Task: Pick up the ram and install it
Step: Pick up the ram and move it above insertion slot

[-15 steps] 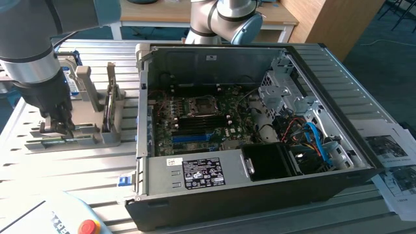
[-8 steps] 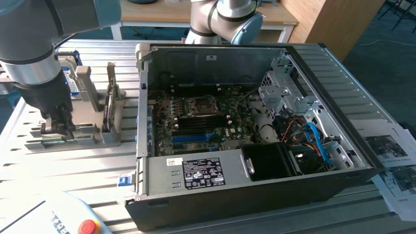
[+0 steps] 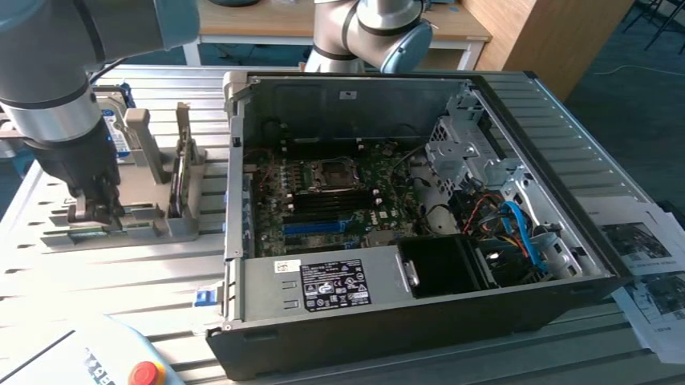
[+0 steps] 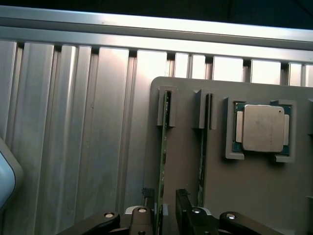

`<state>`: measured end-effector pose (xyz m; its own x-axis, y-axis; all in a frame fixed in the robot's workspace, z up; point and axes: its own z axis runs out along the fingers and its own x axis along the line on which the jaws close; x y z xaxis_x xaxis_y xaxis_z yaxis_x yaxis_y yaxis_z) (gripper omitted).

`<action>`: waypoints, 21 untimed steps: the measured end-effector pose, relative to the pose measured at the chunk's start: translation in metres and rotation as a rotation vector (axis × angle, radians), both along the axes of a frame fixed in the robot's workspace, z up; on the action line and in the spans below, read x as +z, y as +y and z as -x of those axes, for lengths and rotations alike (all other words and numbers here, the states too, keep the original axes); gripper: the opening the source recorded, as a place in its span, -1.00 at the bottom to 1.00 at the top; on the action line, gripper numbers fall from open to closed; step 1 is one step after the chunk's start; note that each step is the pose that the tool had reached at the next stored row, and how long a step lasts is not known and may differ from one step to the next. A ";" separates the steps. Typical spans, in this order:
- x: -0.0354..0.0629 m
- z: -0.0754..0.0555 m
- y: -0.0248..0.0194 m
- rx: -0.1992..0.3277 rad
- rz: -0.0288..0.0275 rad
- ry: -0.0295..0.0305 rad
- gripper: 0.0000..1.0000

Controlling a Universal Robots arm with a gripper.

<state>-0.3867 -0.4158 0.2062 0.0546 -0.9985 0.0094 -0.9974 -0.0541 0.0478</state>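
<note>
The gripper (image 4: 164,199) is down over the grey holder (image 4: 186,147), and its jaws stand part open with nothing clamped. The ram (image 4: 163,147) runs straight through the gap between the two fingers (image 4: 183,203), one finger on each flat face. Whether either pad touches the board cannot be told.

The ram stands on its long edge in a narrow slot of the holder. Its long axis leads straight away from the jaws to a notched post at the far end, and the jaws straddle its middle.

A second green stick (image 4: 202,147) stands on edge in the next slot, parallel to the first and just outside one finger. Beyond that stick from the jaws, a processor (image 4: 263,128) lies flat in a square recess of the same holder.

In the exterior view the gripper (image 3: 91,210) hangs over the holder (image 3: 150,228) on the ribbed metal table (image 3: 128,273). The open computer case (image 3: 428,321) sits beside it toward the exterior view's right, well apart from the jaws, with its motherboard (image 3: 321,192) inside.
</note>
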 end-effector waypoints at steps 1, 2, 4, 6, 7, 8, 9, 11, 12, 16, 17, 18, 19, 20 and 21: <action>-0.0005 0.000 0.0000 0.000 -0.0001 0.0000 -0.38; -0.0010 0.000 0.0000 0.000 -0.0001 0.0000 -0.38; -0.0022 0.000 0.0000 0.000 -0.0001 0.0000 -0.38; -0.0034 0.001 0.0000 0.000 0.0000 0.0000 -0.38; -0.0039 0.001 0.0000 0.000 0.0000 0.0001 -0.38; -0.0044 0.001 0.0000 0.000 0.0000 0.0001 -0.38; -0.0048 0.001 0.0000 0.000 0.0000 0.0001 -0.38; -0.0048 0.001 0.0000 0.000 0.0001 0.0002 -0.38; -0.0048 0.001 0.0000 0.000 0.0001 0.0001 -0.38; -0.0050 0.001 0.0001 0.000 -0.0002 -0.0002 -0.38; -0.0049 0.002 0.0000 0.000 -0.0001 -0.0001 -0.38; -0.0049 0.002 0.0000 0.000 0.0000 -0.0001 -0.38; -0.0049 0.002 0.0000 0.000 0.0000 0.0000 -0.38; -0.0049 0.002 0.0000 0.000 0.0000 0.0000 -0.38; -0.0049 0.002 0.0000 0.000 0.0000 0.0000 -0.38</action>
<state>-0.3883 -0.4158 0.2013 0.0547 -0.9985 0.0094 -0.9974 -0.0542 0.0478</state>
